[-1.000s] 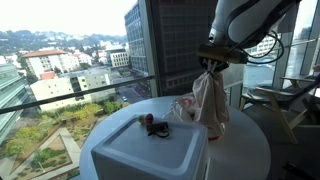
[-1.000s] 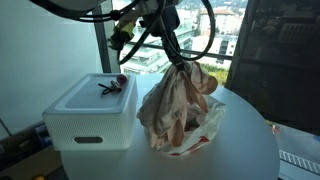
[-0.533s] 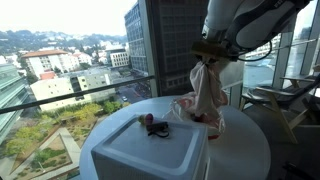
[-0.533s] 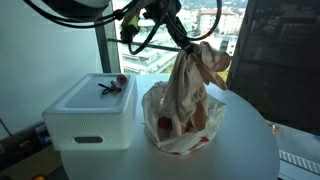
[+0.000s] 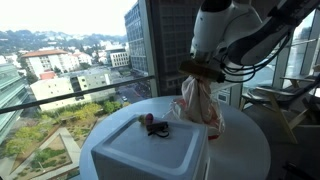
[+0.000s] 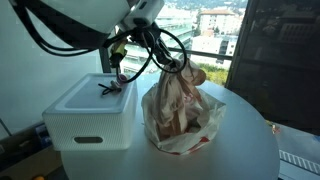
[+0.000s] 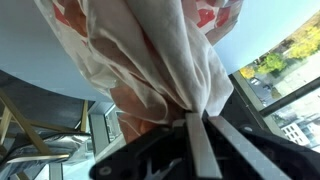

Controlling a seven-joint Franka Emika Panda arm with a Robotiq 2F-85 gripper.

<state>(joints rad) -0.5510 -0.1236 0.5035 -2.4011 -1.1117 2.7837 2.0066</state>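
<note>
A white plastic bag with red print (image 5: 202, 103) (image 6: 180, 112) stands on the round white table (image 5: 245, 150) (image 6: 245, 150), open at its top. My gripper (image 5: 203, 70) (image 6: 170, 68) is shut on a pale cloth held over the bag, seen in both exterior views. In the wrist view the cloth (image 7: 150, 60) fills the upper part, and its gathered end is pinched between my fingers (image 7: 198, 140). The bag's bottom rests on the table, next to a white lidded box (image 5: 150, 150) (image 6: 90, 110).
A small dark object with red parts (image 5: 152, 125) (image 6: 112, 86) lies on the box lid. Tall windows with a railing (image 5: 80, 85) stand behind the table. A chair (image 5: 275, 100) stands at the side. Black cables (image 6: 150, 45) loop off the arm.
The gripper has moved sideways and down with the cloth still pinched. The cloth now hangs in the open bag.
</note>
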